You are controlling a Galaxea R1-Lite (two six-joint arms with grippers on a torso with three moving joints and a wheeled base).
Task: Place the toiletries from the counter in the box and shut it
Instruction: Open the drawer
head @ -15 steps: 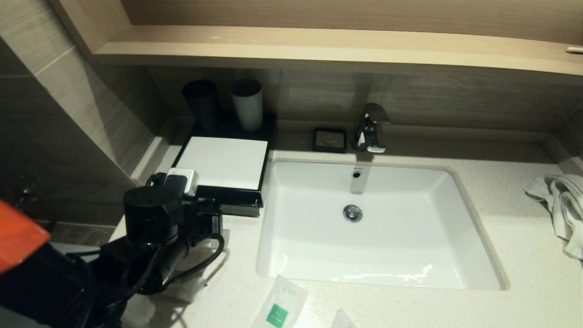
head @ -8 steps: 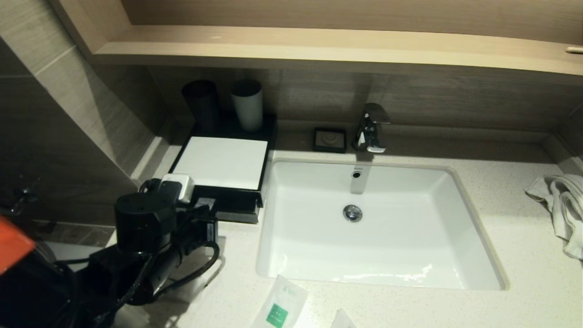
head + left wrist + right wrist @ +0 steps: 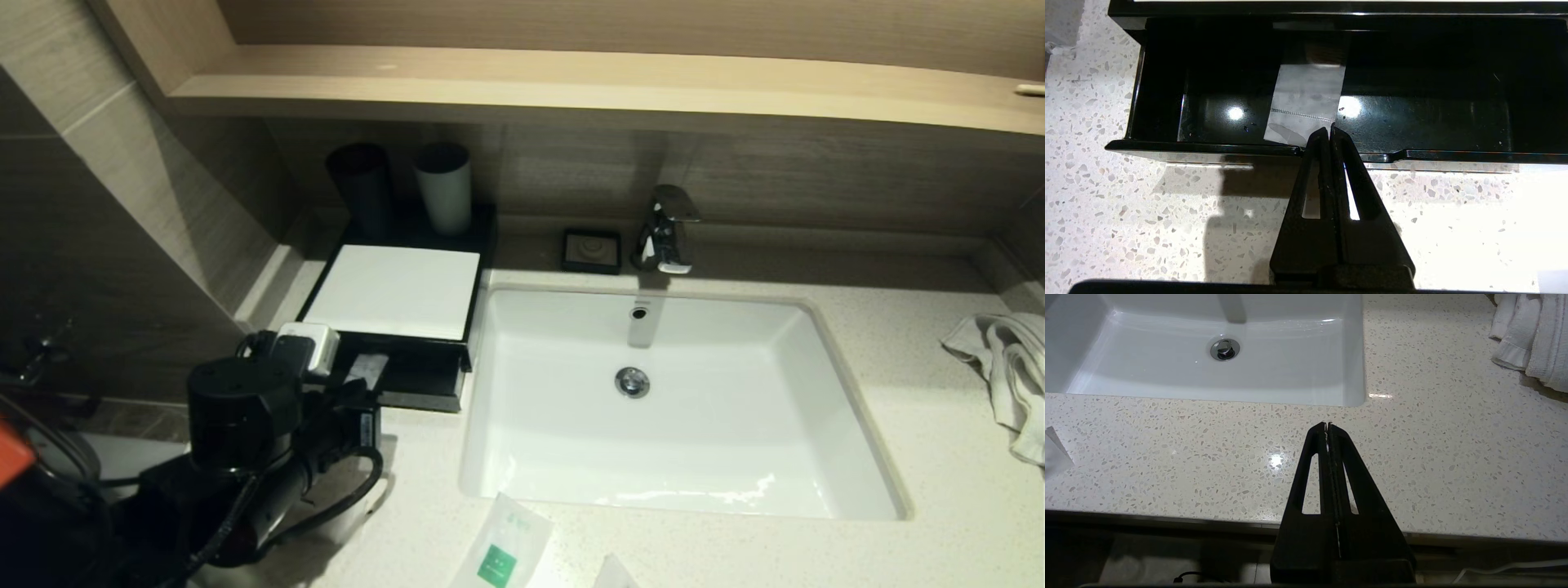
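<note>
Pale speckled stone makes up the tabletop [image 3: 939, 392], with a white rectangular basin [image 3: 678, 408] sunk into its middle and a light wooden shelf [image 3: 571, 82] running above the brown wall panels. At the far left corner sits the low black rectangular box with a flat white top panel [image 3: 392, 290]; its black drawer [image 3: 1327, 102] is pulled out toward the front edge, and one translucent-white plastic packet [image 3: 1304, 104] lies flat on the glossy drawer floor, near the middle. A perforated line crosses the packet; no writing on it can be read.

The left gripper [image 3: 1329, 130] hangs at the notch in the drawer's front lip, its black fingers [image 3: 1347, 183] pressed together with nothing between them. Whether the tips touch the lip cannot be told. The drawer's remaining floor lies bare on both sides of the packet.

At the near edge of the tabletop, in front of the basin, lies a flat packet with a green square label [image 3: 502, 551]; its print is too small to read. Just right of it, a corner of another pale packet [image 3: 612, 572] shows at the frame's edge.

The right gripper [image 3: 1327, 425] hovers over the near edge of the tabletop, right of the basin, fingers closed and empty. A grey-white cloth towel [image 3: 1004, 367] is bunched at the far right, with open stone between it and the basin.
</note>
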